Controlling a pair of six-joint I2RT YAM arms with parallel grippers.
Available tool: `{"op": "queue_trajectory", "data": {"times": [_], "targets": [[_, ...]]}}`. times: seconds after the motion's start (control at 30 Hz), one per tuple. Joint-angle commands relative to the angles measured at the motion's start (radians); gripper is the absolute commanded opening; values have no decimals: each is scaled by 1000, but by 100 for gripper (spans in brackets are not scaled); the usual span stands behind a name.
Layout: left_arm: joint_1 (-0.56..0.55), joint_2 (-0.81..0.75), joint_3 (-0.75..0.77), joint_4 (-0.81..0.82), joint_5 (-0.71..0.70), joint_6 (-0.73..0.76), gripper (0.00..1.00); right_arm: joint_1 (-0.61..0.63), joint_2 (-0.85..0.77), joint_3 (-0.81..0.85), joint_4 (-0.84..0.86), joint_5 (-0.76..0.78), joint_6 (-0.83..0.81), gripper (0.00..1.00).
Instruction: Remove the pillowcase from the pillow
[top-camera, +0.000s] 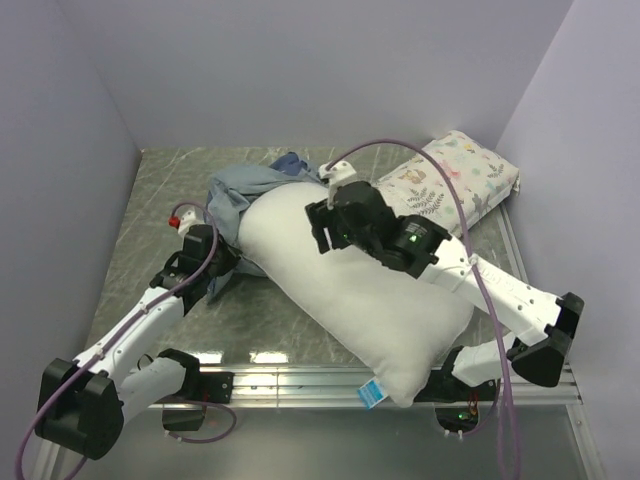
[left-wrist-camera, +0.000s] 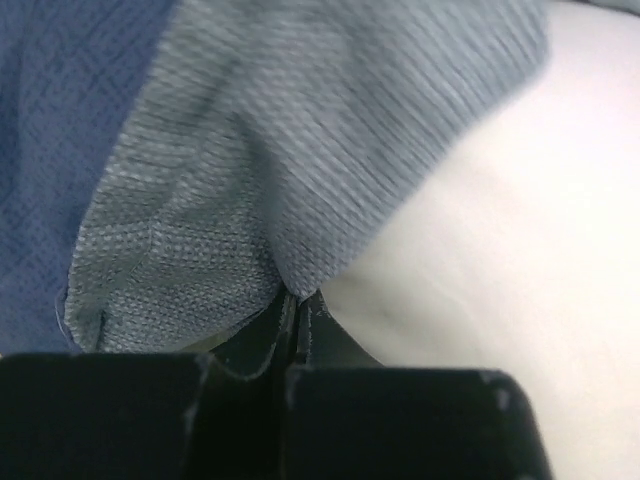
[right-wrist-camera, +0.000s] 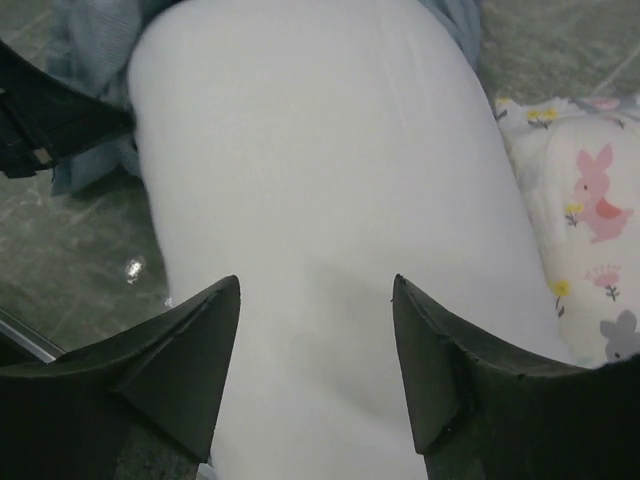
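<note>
Mostly off already: pillowcase (top-camera: 250, 190) is bunched at the pillow's far-left end, turned to show its grey-blue inner side, with a bit of darker blue at the far edge. Only that far end of the pillow (top-camera: 360, 290) looks covered; the rest lies bare and white, running diagonally toward the near edge.

Left gripper (left-wrist-camera: 297, 300) sits beside the pillow's left flank. Its jaws are pressed together on a fold of pillowcase cloth, clear in the left wrist view, where the fabric (left-wrist-camera: 250, 180) runs straight into the tips right next to the white pillow (left-wrist-camera: 520, 250). Likely a grip for dragging the cover off the end.

Right gripper (right-wrist-camera: 315, 285) is over the pillow's middle with its jaws spread apart, straddling the white bulge (right-wrist-camera: 320, 200) and holding nothing. Can't tell if it touches. Probably there to pin the pillow during the pull.

Printed pillow (top-camera: 455, 180) lies just right of the pillow's far end, not involved. Table (top-camera: 180, 180) underneath is grey and marbled.
</note>
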Motion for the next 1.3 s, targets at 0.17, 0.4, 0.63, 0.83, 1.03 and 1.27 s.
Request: {"op": "queue_trajectory", "data": {"times": [0.17, 0.4, 0.63, 0.83, 1.03, 1.27], "targets": [[-12, -54, 18, 7, -3, 22, 0, 288, 147, 69, 152, 257, -139, 83], [-11, -70, 41, -25, -15, 22, 0, 380, 345, -20, 234, 430, -162, 93], [-11, -78, 77, -62, -26, 10, 0, 353, 486, -72, 248, 633, -139, 99], [-12, -98, 101, -76, -37, -2, 0, 313, 537, -40, 211, 730, -129, 15], [-9, -57, 149, -94, -100, -10, 0, 276, 391, 20, 177, 609, -141, 0], [202, 28, 222, -70, -54, -44, 0, 221, 65, 35, 148, 328, -153, 0]]}}
